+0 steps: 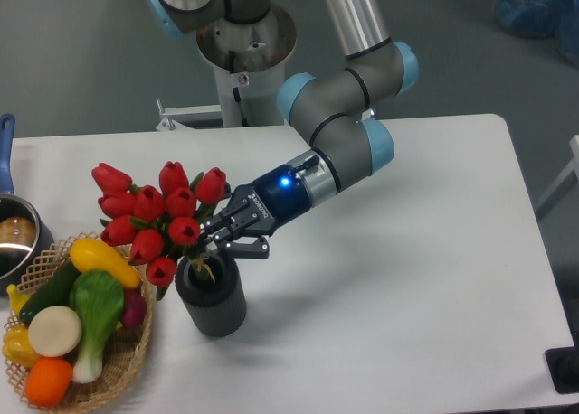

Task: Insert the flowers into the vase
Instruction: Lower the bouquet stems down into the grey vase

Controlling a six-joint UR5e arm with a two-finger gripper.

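Observation:
The flowers [156, 217], a bunch of red tulip buds with green leaves, lean to the upper left with their stems down inside the mouth of the vase [212, 298]. The vase is a dark grey ribbed cylinder standing upright on the white table. My gripper [217, 240] comes in from the upper right, just above the vase's rim, and its black fingers are shut on the flower stems. The lower stems are hidden inside the vase.
A wicker basket [126, 360] of toy vegetables stands at the front left, touching or nearly touching the vase. A metal pot [14, 242] with a blue handle is at the left edge. The arm's base column [244, 61] rises behind the table.

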